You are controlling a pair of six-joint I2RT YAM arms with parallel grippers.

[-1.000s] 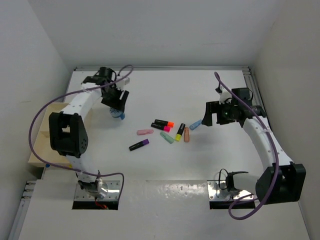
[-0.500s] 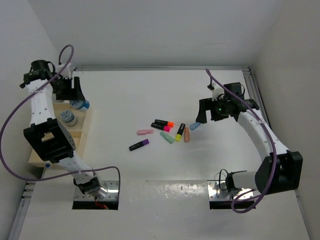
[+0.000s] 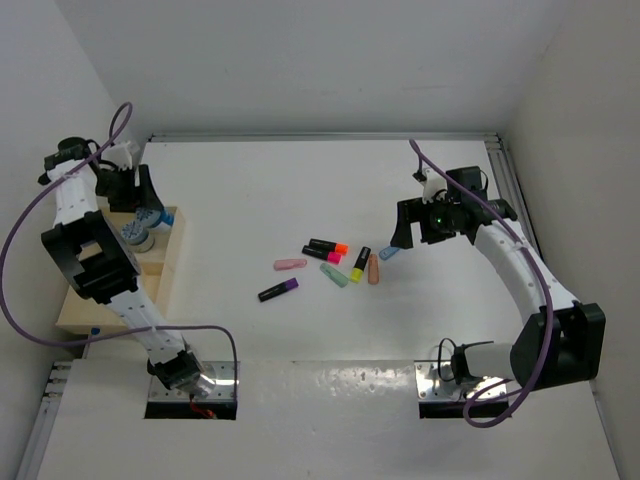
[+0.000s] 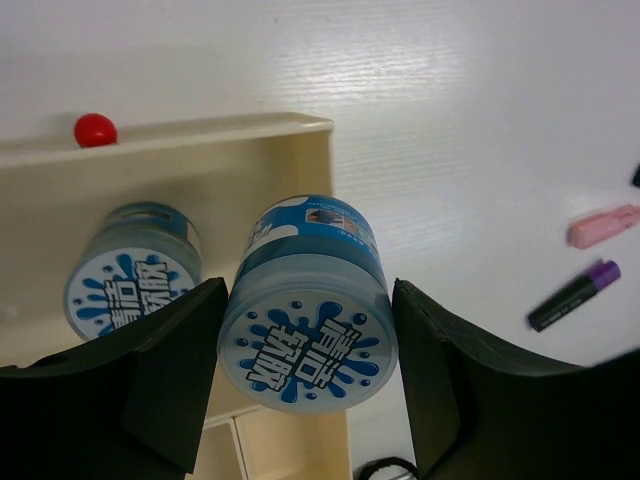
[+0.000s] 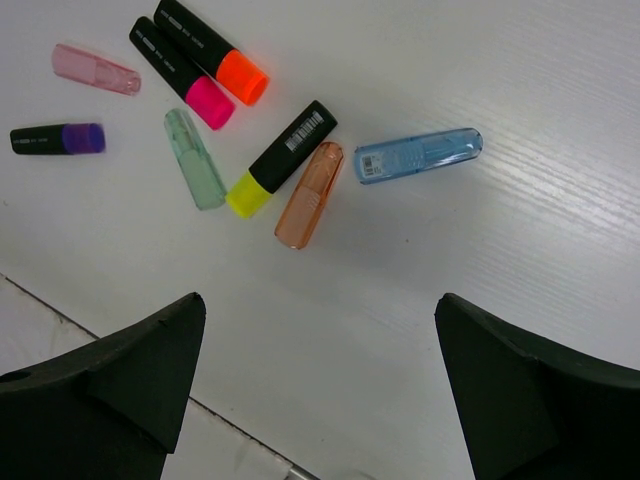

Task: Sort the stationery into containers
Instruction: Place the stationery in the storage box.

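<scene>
overhead, the left pincer [image 4: 306, 330] was clenched on a round blue-patterned jar [image 4: 310, 250], holding it over the wall of the wooden tray [image 4: 200, 130] at the left side of the table [image 5: 560, 200] — a second jar [image 4: 130, 285] sat in the compartment beside it. the right pincer [image 5: 318, 310] hung wide open, grasping nothing, above the highlighters [image 5: 215, 55] and pastel stubs [image 5: 420, 153] — all lying close together.

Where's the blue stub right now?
On the table, rightmost of the loose cluster, right next to the salmon stub. In the right wrist view the blue stub lies ahead of the open right end effector.
</scene>
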